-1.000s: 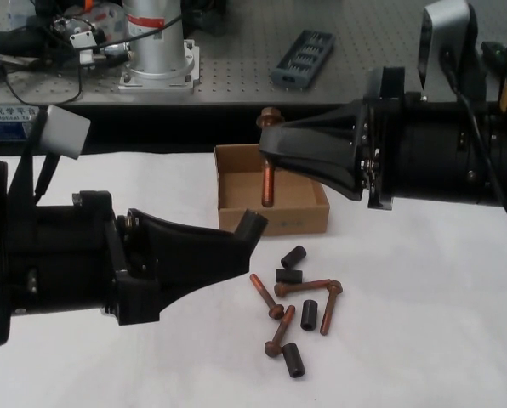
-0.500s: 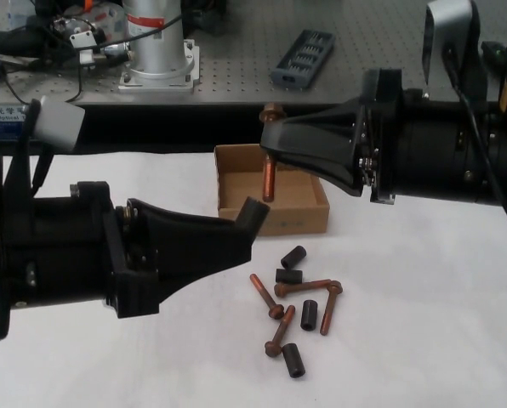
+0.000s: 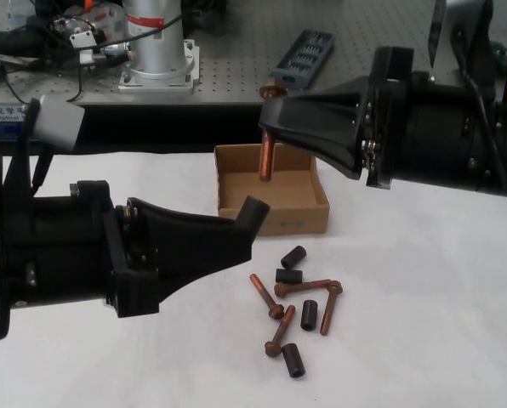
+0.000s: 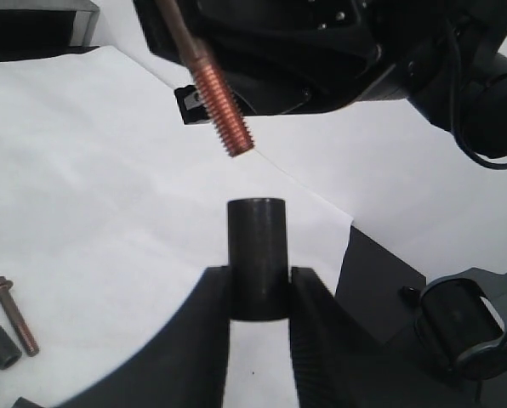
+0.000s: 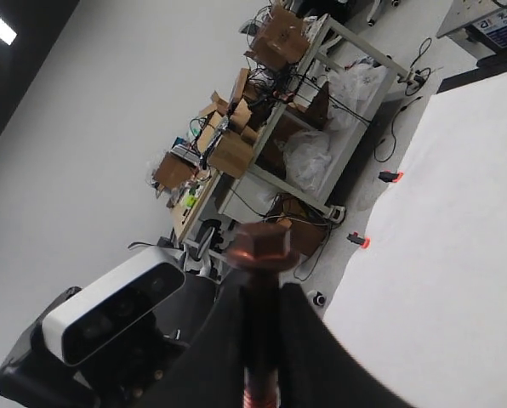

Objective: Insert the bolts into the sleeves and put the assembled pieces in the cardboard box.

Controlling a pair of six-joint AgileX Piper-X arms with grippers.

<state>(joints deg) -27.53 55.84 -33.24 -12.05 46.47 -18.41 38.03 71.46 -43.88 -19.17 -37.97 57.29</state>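
Looking from the high view, the right gripper (image 3: 270, 127) grips a copper bolt (image 3: 265, 160) upright over the cardboard box (image 3: 275, 219). Loose bolts (image 3: 264, 295) and sleeves (image 3: 293, 360) lie on the white sheet (image 3: 424, 323). In the left wrist view, the left gripper (image 4: 258, 293) clenches a black sleeve (image 4: 257, 251), and the bolt's threaded tip is near its open end, not touching. In the right wrist view, the fingers (image 5: 309, 340) pinch the bolt under its head.

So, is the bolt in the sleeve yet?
Out. The bolt has its threaded tip short of the open end of the sleeve, with a clear gap between them.
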